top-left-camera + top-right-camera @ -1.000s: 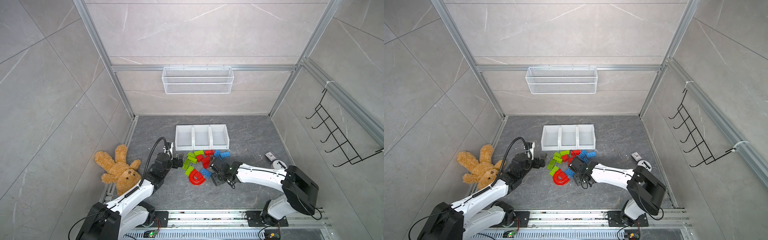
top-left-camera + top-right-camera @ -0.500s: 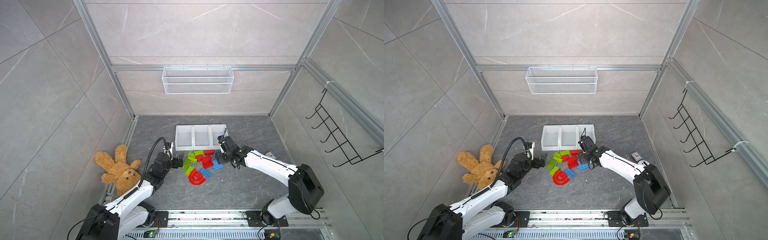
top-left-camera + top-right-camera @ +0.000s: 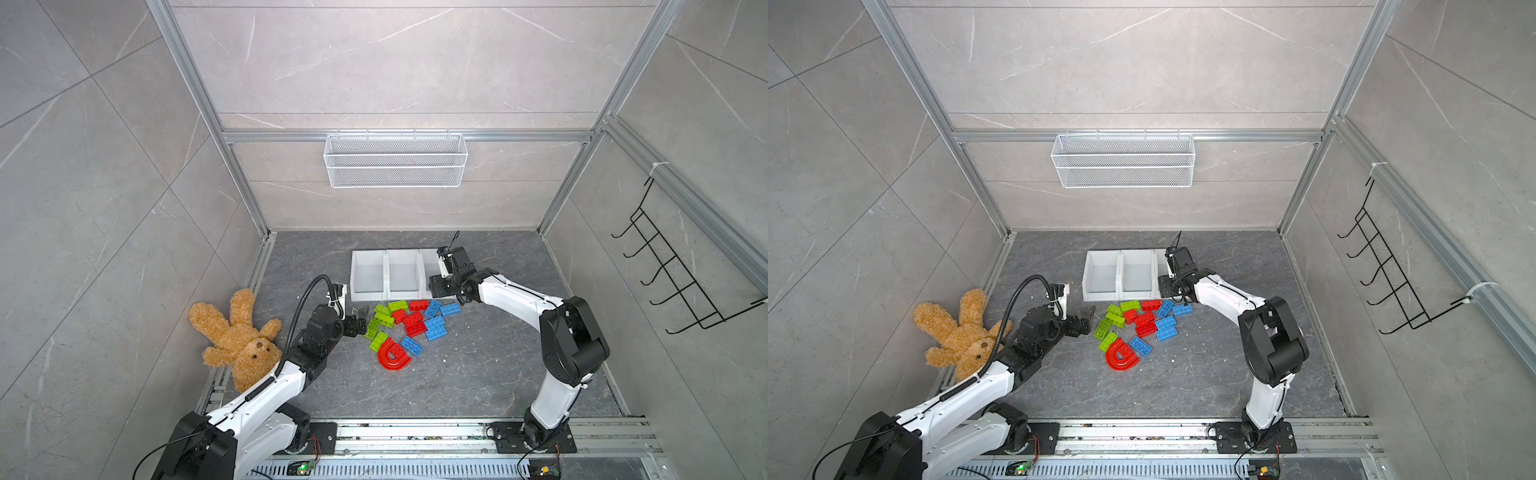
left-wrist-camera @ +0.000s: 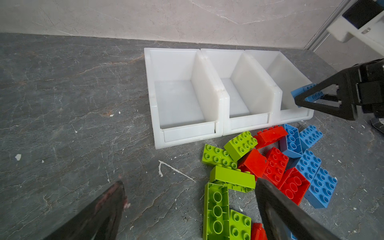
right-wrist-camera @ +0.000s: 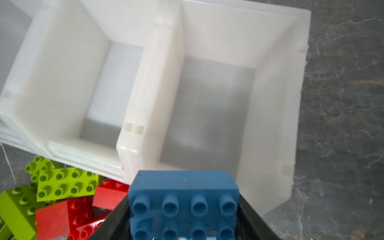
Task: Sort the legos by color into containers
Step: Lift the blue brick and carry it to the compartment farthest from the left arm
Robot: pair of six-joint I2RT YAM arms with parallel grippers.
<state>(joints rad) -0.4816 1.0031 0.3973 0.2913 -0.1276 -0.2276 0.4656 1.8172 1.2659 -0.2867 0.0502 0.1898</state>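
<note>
Okay, we see the blue brick [image 5: 184,199] with its long axis spanning finger to finger, studs facing back toward the wrist. Our right gripper [image 3: 434,286] is half-wide, clamping its ends, 1 o'clock of the brick pile [image 3: 409,322].

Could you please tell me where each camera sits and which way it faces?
Both top views: high over the bases, looking down; left arm, right arm show.
Left wrist: low, facing the white bins; open left pincer shows.
Right wrist: over the end bin; right pincer grips a blue brick.
Shared: white bins, loose bricks.
</note>
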